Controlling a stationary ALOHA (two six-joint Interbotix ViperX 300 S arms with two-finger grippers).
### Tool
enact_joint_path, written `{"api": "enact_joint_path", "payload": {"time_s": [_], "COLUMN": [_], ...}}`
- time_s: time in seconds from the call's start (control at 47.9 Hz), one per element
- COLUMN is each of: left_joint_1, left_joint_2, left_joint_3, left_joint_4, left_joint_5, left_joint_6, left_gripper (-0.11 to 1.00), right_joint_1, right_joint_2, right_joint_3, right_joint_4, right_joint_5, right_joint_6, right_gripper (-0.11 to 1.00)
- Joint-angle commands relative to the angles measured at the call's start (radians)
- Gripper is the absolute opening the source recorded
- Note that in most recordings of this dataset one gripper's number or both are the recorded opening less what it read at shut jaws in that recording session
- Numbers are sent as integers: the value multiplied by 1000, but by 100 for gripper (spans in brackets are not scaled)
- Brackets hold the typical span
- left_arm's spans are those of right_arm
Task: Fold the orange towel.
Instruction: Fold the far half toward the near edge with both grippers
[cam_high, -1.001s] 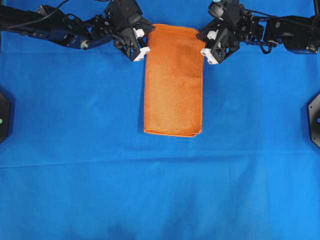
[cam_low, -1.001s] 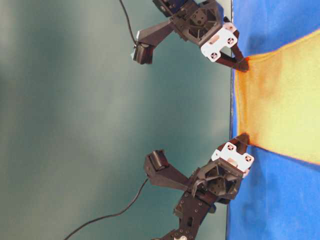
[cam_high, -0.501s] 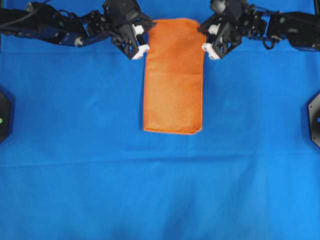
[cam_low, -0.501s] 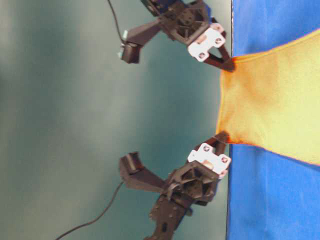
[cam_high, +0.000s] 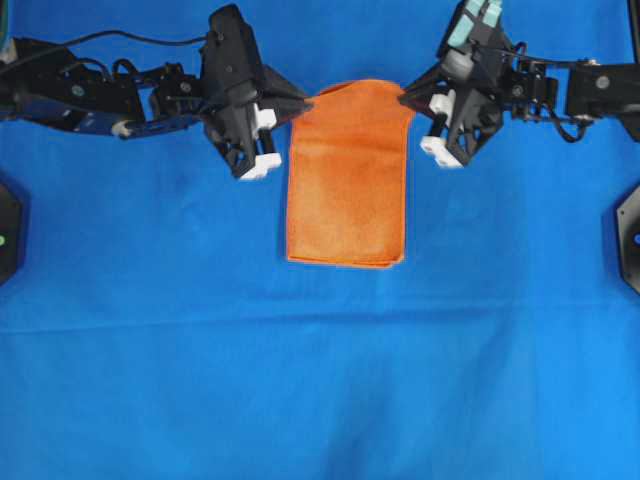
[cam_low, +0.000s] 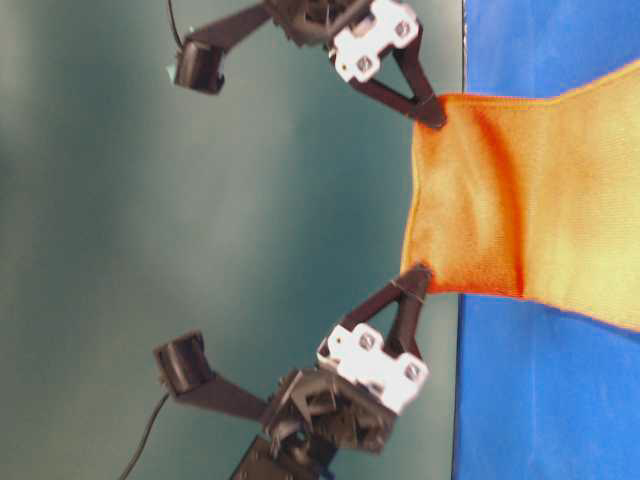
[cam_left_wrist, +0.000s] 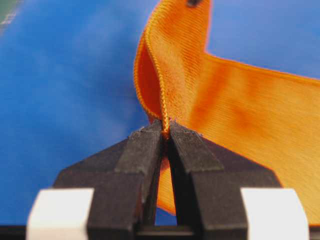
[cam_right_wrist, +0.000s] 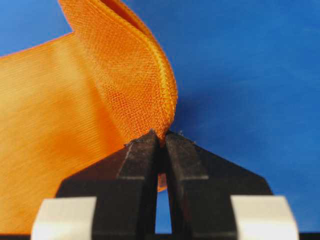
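Already the orange towel (cam_high: 346, 180) reads as a long narrow strip rather than a square, so one fold looks done: doubled layers show at its 6 o'clock edge, which lies flat on the blue tabletop (cam_high: 320, 380) near the middle of the overhead view. What's left, by my judgement, is the second fold, bringing the 12 o'clock end over and down toward that near edge, then letting go. That fold is under way: the far end is up off the surface, its two corners pinched and the cloth between them curling over.

On to the arms. The left tool (cam_high: 300, 100) comes in from 9 o'clock, its dark arm stretched across the top of the overhead picture, fingers aimed at the towel's far left corner. The wrist view shows it clenched on the hem, black pads (cam_left_wrist: 145, 145) squeezed together with the stitched edge rising between them. The right tool (cam_high: 408, 97) mirrors it from 3 o'clock and grips the far right corner just as tightly; its pads (cam_right_wrist: 142, 150) meet on the folded edge. From table level both tools sit raised clear of the tabletop, with the towel's end held fairly straight between them and its other end resting down.
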Motion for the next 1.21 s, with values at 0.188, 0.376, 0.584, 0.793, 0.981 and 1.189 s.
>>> {"api": "enact_joint_path", "payload": {"time_s": [0.188, 0.376, 0.584, 0.793, 0.981, 1.189], "left_joint_1": [-120, -187, -256, -273, -273, -275], "left_joint_2": [-37, -25, 8, 57, 92, 91], "left_joint_3": [25, 26, 31, 31, 31, 34], "left_joint_4": [2, 2, -2, -3, -3, -3], "left_joint_5": [63, 103, 109, 109, 101, 101], "left_joint_6": [-20, -25, -25, -25, -25, -25], "left_gripper": [3, 3, 3, 3, 3, 3], "right_joint_1": [132, 189, 241, 270, 272, 284], "right_joint_2": [-38, -32, 12, 74, 103, 107], "right_joint_3": [25, 28, 32, 25, 21, 15], "right_joint_4": [25, 38, 75, 110, 135, 135], "right_joint_5": [15, 26, 17, -6, -35, -46], "right_joint_6": [2, 3, 3, 3, 3, 3], "right_gripper": [4, 4, 4, 4, 4, 4]}}
